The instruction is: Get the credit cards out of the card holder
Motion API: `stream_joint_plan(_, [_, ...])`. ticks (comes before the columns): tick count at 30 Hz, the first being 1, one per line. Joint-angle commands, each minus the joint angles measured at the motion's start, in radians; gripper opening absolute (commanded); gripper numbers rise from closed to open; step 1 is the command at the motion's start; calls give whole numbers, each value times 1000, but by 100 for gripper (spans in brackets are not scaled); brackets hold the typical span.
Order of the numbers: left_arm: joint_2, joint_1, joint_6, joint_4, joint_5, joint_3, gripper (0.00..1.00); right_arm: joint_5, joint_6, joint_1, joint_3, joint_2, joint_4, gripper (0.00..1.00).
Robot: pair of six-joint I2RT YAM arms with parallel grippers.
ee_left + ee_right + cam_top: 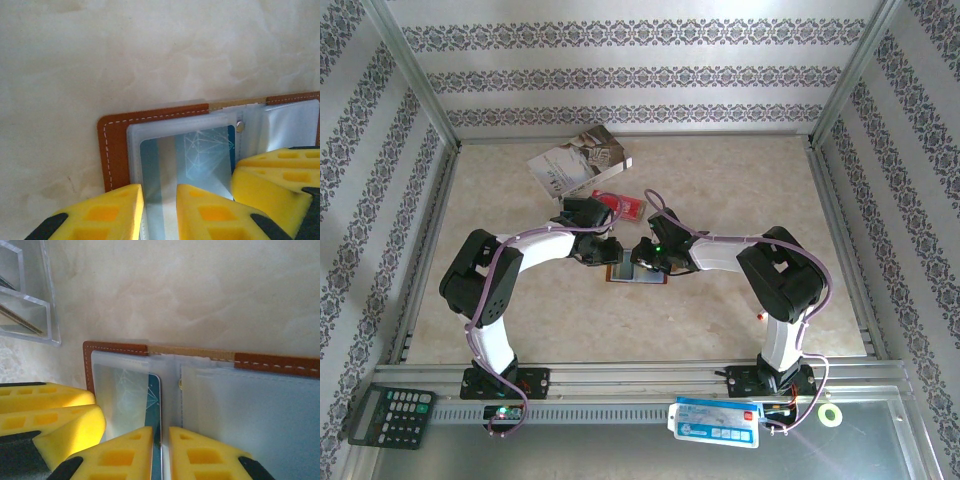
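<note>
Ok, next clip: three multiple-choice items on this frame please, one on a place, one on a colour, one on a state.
1. Where does the booklet lie?
A. at the far side of the table, beyond the arms
B. at the near edge, by the arm bases
C. under the card holder

2. What colour is the card inside the clear sleeve?
A. black
B. blue
C. green

3. The card holder is:
A. folded shut
B. lying open
C. standing on edge

Answers: 1 A, it sits past both arms towards the back wall. 2 B, its face shows blue with white lines. 3 B, the sleeves on both halves face up.
</note>
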Motion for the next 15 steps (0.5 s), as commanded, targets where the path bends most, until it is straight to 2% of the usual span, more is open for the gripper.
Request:
stream_joint_plan(1, [37, -11, 23, -61, -20, -2, 25, -31, -10, -7, 3, 27, 11, 16])
stream_joint_plan(15, [33, -11, 36, -63, -19, -10, 26, -49, -5, -17, -7, 28, 35, 7])
